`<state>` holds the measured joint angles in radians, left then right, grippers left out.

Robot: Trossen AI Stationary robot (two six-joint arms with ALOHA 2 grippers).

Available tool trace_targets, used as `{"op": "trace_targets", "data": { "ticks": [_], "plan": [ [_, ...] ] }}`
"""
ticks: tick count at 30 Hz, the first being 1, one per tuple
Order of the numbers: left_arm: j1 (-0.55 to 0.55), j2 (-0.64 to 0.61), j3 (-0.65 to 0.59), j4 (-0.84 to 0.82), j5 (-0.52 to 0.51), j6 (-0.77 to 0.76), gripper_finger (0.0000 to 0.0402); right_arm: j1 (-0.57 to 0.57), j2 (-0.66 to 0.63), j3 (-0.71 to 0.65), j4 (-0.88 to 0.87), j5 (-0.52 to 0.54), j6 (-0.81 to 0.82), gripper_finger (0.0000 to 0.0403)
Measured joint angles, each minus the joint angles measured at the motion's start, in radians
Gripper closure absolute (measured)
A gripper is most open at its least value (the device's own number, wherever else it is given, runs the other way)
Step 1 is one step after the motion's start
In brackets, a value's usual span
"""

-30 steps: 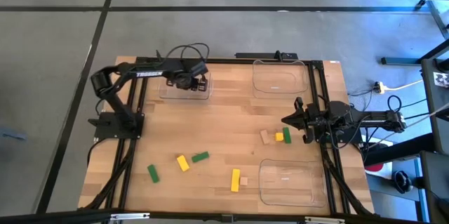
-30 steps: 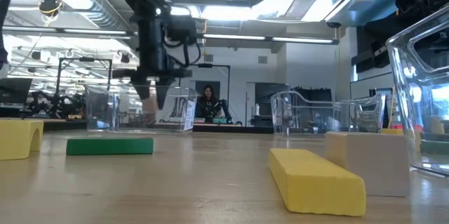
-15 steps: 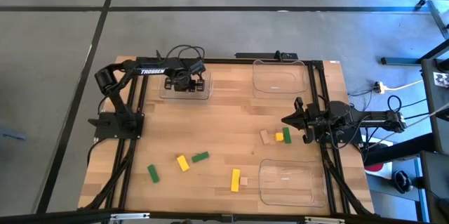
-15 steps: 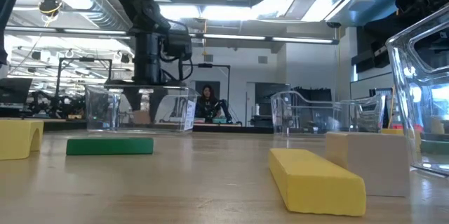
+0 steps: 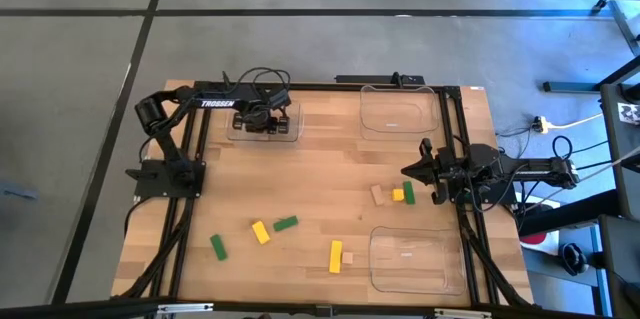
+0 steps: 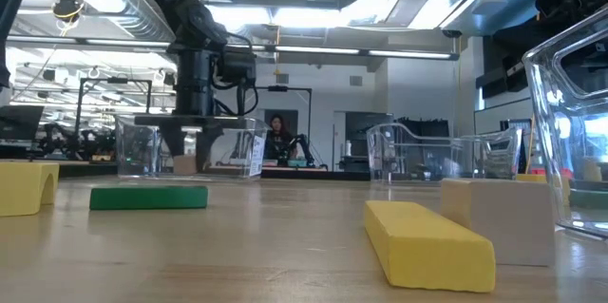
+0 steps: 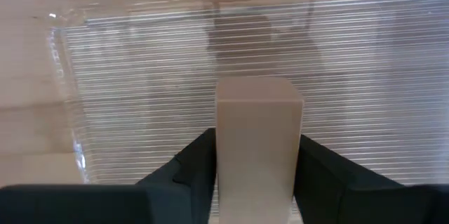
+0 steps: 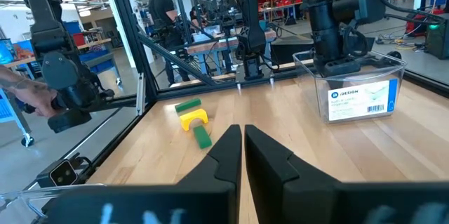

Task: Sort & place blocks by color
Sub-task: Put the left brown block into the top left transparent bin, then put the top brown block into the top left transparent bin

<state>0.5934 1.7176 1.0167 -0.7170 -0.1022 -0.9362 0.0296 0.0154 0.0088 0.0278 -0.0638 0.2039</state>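
Observation:
My left gripper [image 5: 259, 119] reaches down into the clear tray [image 5: 266, 125] at the table's far left and is opening around a tan block [image 7: 258, 131]. My right gripper [image 5: 408, 171] waits shut near the right edge, just beyond a tan [image 5: 378, 195], a yellow [image 5: 398, 195] and a green block [image 5: 409, 193] lying flat. Two green blocks [image 5: 218, 248] [image 5: 286, 224] and a yellow block [image 5: 260, 232] lie on the near left. A yellow bar [image 5: 335, 256] lies beside a tan cube [image 5: 348, 257]. My left gripper is letting go of the tan block at two opposite side faces [image 7: 223, 147], one finger [image 7: 189, 171] on each side. The fingers come from above, pointing down. The block stands upright inside the tray [image 6: 185, 163]; whether its lower end touches the tray floor I cannot tell.
Two more clear trays stand on the right side, one at the far edge [image 5: 398, 111] and one at the near edge [image 5: 408, 257]. Black frame rails run along the table's left and right sides. Bare wood lies in the middle of the table [image 5: 320, 174].
My left gripper has come down into the far left tray with the tan block between its fingers, shifting slightly toward the table's left edge. The block now sits low inside the tray.

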Motion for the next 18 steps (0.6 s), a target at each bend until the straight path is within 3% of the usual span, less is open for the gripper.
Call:
{"op": "trace_targets", "data": {
  "ticks": [10,18],
  "plan": [
    [0.0,0.0,0.0,0.0,0.0,0.027,0.019,0.0,0.0,0.0,0.0,0.0,0.0,0.0379],
    [0.042,-0.02,-0.001,0.001,0.036,0.029,0.0177,0.0,0.0,0.0,0.0,0.0,0.0,0.0379]
  ]
}}
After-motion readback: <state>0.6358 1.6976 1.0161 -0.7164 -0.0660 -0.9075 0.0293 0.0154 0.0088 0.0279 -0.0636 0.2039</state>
